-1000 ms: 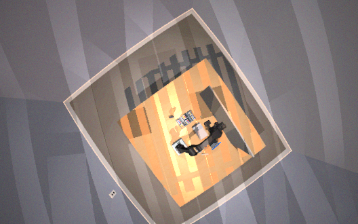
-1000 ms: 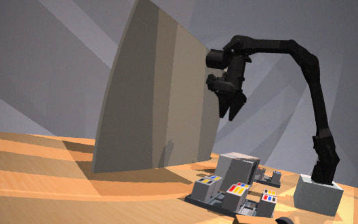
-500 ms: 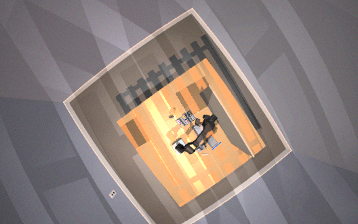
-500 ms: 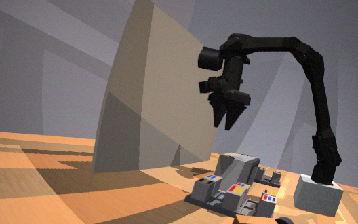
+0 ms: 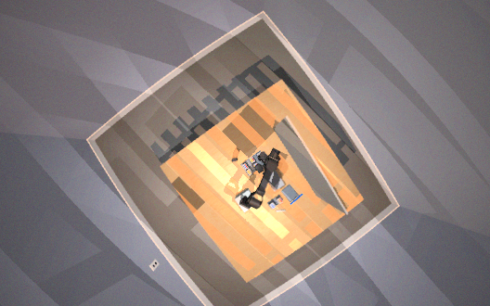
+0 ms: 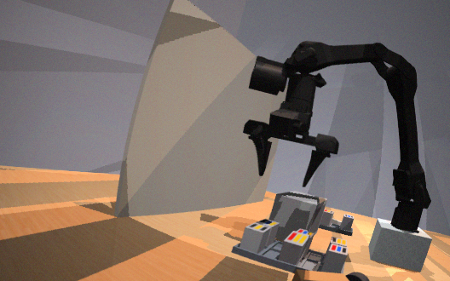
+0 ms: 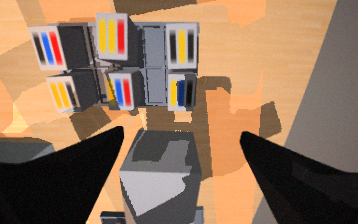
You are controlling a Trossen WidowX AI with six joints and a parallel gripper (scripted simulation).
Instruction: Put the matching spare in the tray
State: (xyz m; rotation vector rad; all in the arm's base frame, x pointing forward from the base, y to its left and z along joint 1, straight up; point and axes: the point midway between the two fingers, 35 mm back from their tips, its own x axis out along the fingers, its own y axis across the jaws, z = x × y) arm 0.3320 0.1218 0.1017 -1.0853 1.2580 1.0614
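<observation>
- My hand (image 6: 288,163) hangs wide open and holds nothing, above the mounted unit (image 7: 160,175).
- Six colour-striped spares (image 7: 113,33) sit in a rack (image 7: 151,65) just beyond it, mid-worktop (image 6: 60,221).

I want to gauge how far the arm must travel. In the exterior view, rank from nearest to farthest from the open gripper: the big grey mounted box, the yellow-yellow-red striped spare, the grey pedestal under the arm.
1. Big grey mounted box, directly below the open gripper.
2. Yellow-yellow-red striped spare, lower, in front.
3. Grey pedestal, far right.
</observation>
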